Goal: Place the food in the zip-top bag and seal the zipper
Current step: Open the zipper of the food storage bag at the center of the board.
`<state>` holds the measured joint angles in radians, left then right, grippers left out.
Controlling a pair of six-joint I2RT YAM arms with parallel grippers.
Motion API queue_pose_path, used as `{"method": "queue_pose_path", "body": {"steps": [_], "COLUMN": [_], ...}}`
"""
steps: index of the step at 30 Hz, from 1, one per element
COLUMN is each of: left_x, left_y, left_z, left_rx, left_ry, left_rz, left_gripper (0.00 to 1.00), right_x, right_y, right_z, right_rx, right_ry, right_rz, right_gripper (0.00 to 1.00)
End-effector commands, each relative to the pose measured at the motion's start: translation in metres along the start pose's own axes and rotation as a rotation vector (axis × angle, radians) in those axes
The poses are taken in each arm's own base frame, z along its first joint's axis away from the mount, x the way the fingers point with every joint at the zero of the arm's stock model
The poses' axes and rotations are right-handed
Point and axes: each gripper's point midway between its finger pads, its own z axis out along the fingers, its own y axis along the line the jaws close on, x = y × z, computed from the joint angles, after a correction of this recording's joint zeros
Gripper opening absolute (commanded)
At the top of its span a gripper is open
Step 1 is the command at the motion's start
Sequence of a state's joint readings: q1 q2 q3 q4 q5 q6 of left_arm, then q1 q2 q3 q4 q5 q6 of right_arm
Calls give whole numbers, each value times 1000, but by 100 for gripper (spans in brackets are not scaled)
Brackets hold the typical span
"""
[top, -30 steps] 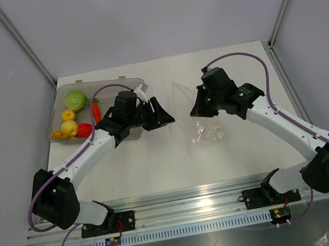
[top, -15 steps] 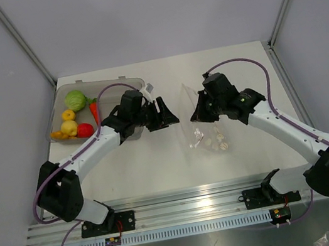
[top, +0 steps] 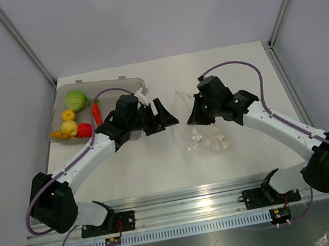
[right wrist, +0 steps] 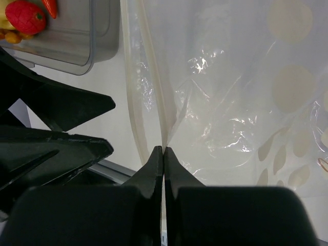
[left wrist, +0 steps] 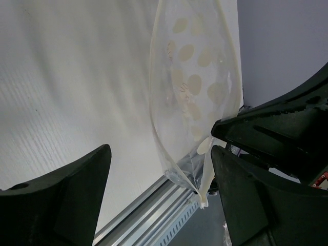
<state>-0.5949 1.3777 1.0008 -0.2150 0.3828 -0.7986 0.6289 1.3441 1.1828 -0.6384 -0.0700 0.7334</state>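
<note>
The zip-top bag point(right wrist: 220, 102) was thin clear plastic film, glossy and crinkled, catching glare. Its printed dots looked flat, pale and matt. The zipper point(right wrist: 134, 107) was a thicker, milky plastic strip, smooth. The bin point(right wrist: 102, 31) was rigid grey translucent plastic, slightly frosted, with a smooth rim. The food point(top: 70, 123) in it looked like moulded toy plastic, and the red piece point(right wrist: 24, 16) was dimpled and dullish. The table point(left wrist: 61, 102) was white and matt, with a fine grain-like texture. The left gripper point(left wrist: 160, 154) and right gripper point(right wrist: 163, 154) were black plastic, matt, with smooth faces. The arm shells point(top: 90, 154) were white and smooth, with a faint sheen. The cables point(top: 230, 63) had a purple, rubbery-looking sheath. The front rail point(top: 190, 195) was bare silvery metal, grooved.
</note>
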Motion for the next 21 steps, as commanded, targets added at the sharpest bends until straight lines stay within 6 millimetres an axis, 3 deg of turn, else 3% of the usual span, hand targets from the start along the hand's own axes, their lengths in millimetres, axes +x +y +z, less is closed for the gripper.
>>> {"method": "queue_pose_path", "body": {"steps": [1, 4, 7, 8, 10, 11, 13, 15, 16, 17, 21], "left_x": [-5, -6, -4, -2, -10, -7, -29, -31, -46, -42, -49], "left_y": [0, 7, 8, 11, 19, 31, 49, 75, 81, 89, 118], "left_z": [12, 27, 35, 38, 33, 25, 8, -9, -18, -25, -29], "left_rx": [-11, -64, -91, -98, -146, -200, -259, -346, -369, -397, -469], "left_ry": [-4, -18, 7, 21, 15, 46, 33, 100, 86, 128, 172], "left_rz": [2, 37, 57, 58, 90, 94, 177, 241, 241, 233, 234], "left_gripper": [78, 68, 37, 15, 0, 0, 0, 0, 0, 0, 0], "right_x": [-8, -10, -12, -14, -17, -21, -25, -30, -31, -31, -42], "right_y": [19, 26, 29, 30, 28, 31, 30, 33, 35, 38, 55], "right_z": [-8, -13, -15, -16, -17, -17, -12, -8, 0, 3, 22], "right_rx": [-62, -95, -97, -98, -92, -103, -90, -94, -96, -102, -146], "right_ry": [-47, -51, -53, -60, -86, -104, -122, -131, -129, -131, -160], "right_rz": [3, -2, -4, -1, 26, 31, 42, 51, 57, 64, 126], "right_gripper": [0, 0, 0, 0, 0, 0, 0, 0, 0, 0, 0]}}
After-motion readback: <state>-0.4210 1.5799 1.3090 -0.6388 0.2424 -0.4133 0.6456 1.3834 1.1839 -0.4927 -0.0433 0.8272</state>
